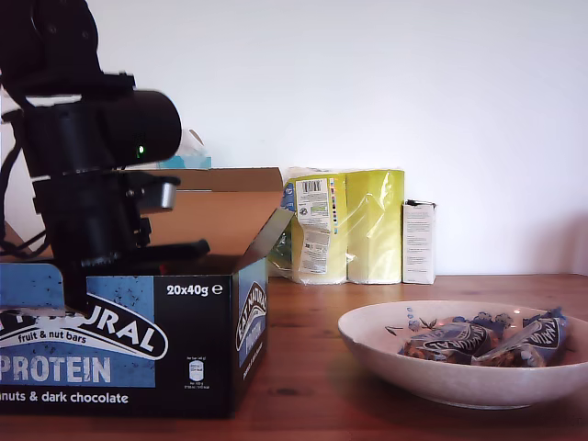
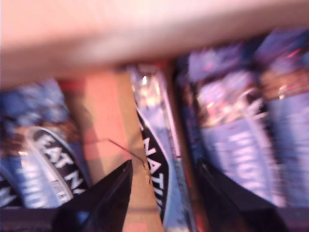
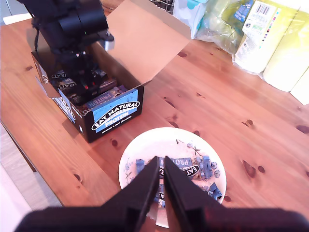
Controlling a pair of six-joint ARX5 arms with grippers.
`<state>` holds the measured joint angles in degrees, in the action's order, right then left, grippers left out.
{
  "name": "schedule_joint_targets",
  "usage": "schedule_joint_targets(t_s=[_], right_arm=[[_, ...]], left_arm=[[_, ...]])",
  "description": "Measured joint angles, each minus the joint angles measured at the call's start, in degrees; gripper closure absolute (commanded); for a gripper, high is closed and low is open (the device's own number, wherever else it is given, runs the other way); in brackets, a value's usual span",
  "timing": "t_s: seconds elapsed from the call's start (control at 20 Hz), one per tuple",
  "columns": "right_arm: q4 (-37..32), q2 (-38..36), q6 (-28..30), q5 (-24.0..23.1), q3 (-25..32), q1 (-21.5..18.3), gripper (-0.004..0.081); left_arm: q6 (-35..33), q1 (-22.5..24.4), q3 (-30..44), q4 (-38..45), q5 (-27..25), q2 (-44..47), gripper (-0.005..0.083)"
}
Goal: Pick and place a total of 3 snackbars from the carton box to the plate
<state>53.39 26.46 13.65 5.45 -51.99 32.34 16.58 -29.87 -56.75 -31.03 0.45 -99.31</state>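
Observation:
The carton box (image 1: 184, 340) stands open at the exterior view's left, and my first arm (image 1: 92, 184) reaches down into it, its fingers hidden there behind the box wall. In the first wrist view my first gripper (image 2: 164, 164) is open, with one finger on each side of a snackbar (image 2: 152, 159) standing on edge among several blurred bars. The plate (image 1: 367, 335) at the exterior view's right holds two snackbars (image 1: 450, 342). My second gripper (image 3: 161, 176) hovers high above the plate (image 3: 145, 147), shut with nothing in it.
Yellow paper rolls (image 1: 349, 225) and a small white box (image 1: 419, 242) stand against the back wall, with a blue tissue box (image 1: 188, 156) behind the carton. The carton's brown flap (image 3: 140, 38) stands open. The wooden table's edge (image 3: 19, 145) runs near the carton.

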Motion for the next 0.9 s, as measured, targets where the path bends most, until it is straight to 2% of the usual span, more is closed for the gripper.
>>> schedule_joint_targets(t_s=[0.2, 0.5, 0.75, 0.9], right_arm=[[0.00, 0.00, 0.37, 0.00, 0.00, 0.00, 0.0783], [0.02, 0.00, 0.68, 0.00, 0.00, 0.00, 0.0783], [0.02, 0.00, 1.03, 0.00, 0.00, 0.00, 0.0783], [0.02, 0.00, 1.05, 0.00, 0.00, 0.00, 0.0783]], left_arm=[[0.00, 0.00, -0.02, 1.01, 0.00, 0.42, 0.0610], [-0.24, 0.00, -0.04, 0.90, 0.04, 0.70, 0.0729], [-3.10, 0.00, -0.04, -0.61, 0.02, 5.86, 0.0737], [-7.74, 0.00, -0.37, -3.21, 0.04, 11.72, 0.0737]])
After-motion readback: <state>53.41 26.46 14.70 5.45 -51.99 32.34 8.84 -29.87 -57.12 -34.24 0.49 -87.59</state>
